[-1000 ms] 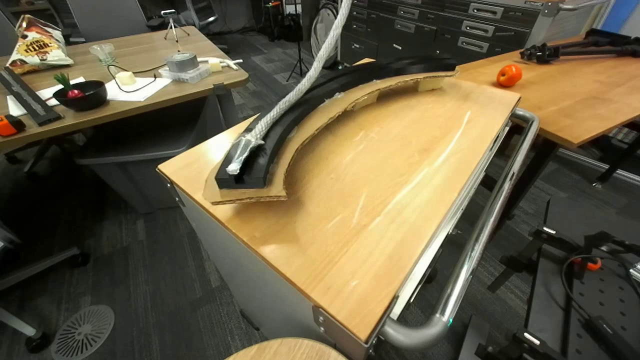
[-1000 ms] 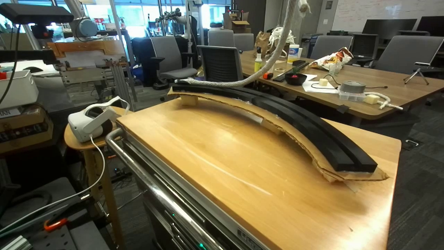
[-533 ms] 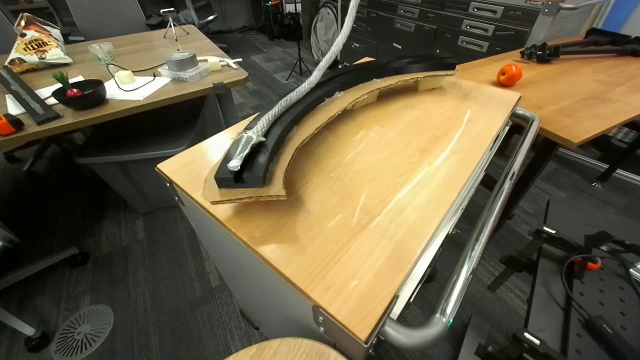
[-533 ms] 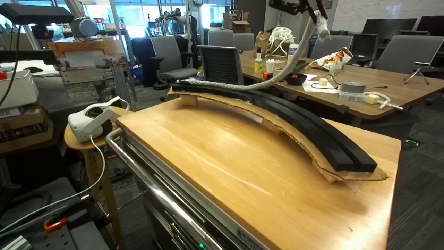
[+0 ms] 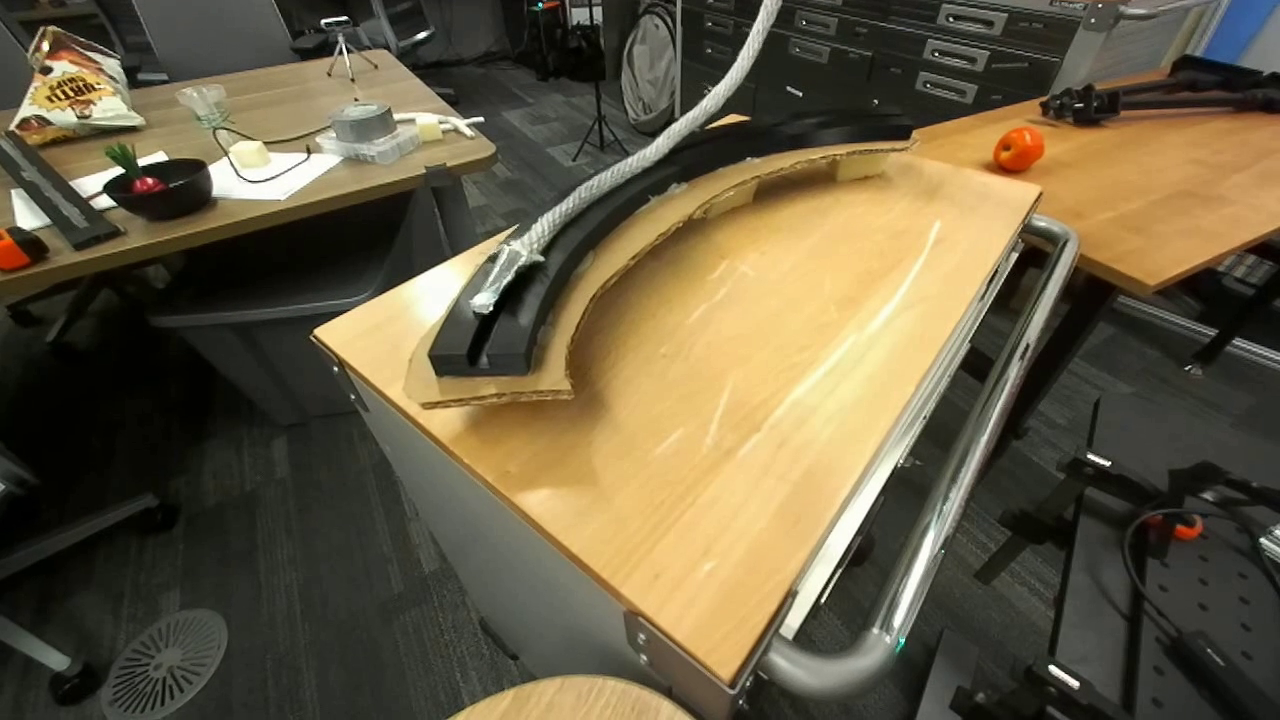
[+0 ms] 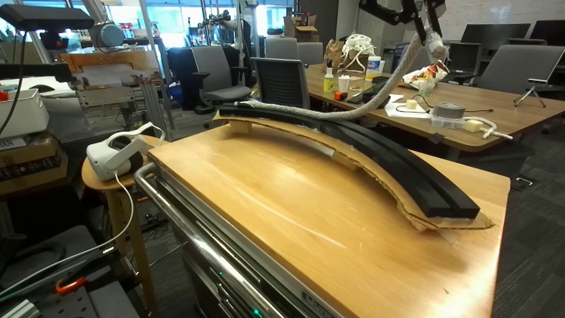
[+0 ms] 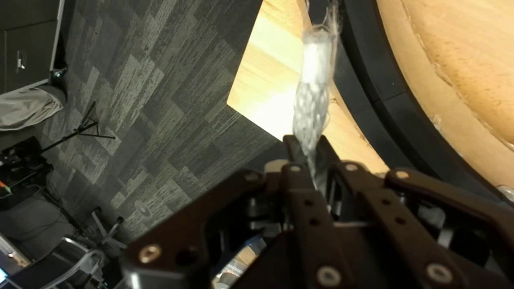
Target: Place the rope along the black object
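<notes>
The rope (image 5: 640,162) is whitish, with a taped end resting on the black object (image 5: 512,345) a little short of the strip's near tip. From there it follows the curved strip for a stretch, then rises off it. My gripper (image 6: 429,35) is high over the far side of the strip, shut on the rope's other end; the frayed tip pokes out past the fingers. Up close in the wrist view, the rope (image 7: 312,102) is pinched between the fingertips, and the grooved black object (image 7: 395,102) curves past below. The strip's other stretch (image 6: 410,176) carries no rope.
A curved cardboard backing (image 6: 371,170) on small blocks supports the strip on the wooden cart top (image 6: 282,194). A metal rail (image 6: 207,247) runs along one cart edge. Behind stands a table (image 6: 494,110) with a bowl, tape and a chip bag. A headset (image 6: 115,154) sits on a stool.
The gripper has come down into an exterior view and moved rightward there with the rope end. The taped end has slid along the strip, away from its tip. The rope's bend hangs lower.
</notes>
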